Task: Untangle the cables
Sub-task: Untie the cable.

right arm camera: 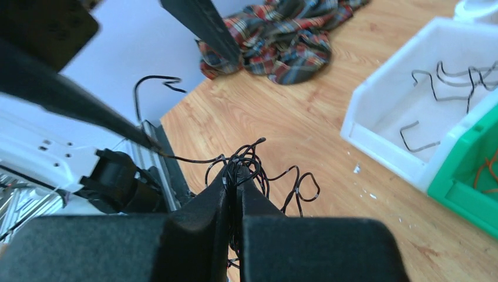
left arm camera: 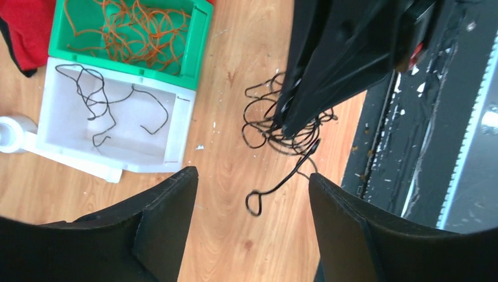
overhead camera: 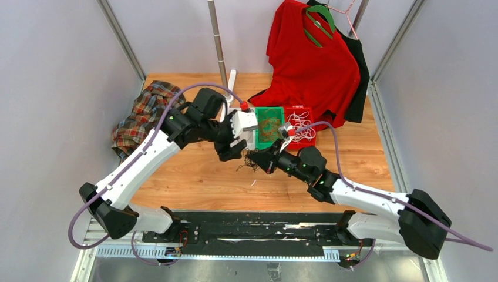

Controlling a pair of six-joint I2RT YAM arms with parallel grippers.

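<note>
we see two robot arms meeting over a wooden table (overhead camera: pixel 194 176). the right pincer (right arm camera: pixel 235 176) is clenched, its two fingers pressed together on strands of a black cable tangle (right arm camera: pixel 258 167) that hangs in the air right at its tip. loose loops of the tangle spread just beyond the tips and to either side.

the left pincer (left arm camera: pixel 251 176) is released, its fingers spread wide with nothing between them. in its own view the tangle sits just ahead of it, and one looped strand trails back toward the gap between its fingers.

ahead and to the left of the left pincer is a white bin (left arm camera: pixel 176 126) holding a few separate black cable pieces (left arm camera: pixel 91 100). touching it on the far side is a green bin (left arm camera: pixel 199 35) with orange-brown cables (left arm camera: pixel 141 32).

in the top view a red bin (overhead camera: pixel 309 143) with white cables (overhead camera: pixel 300 126) stands beside the green bin, just beyond the right pincer. a plaid cloth (overhead camera: pixel 141 114) lies well apart, off to the left pincer's left.
</note>
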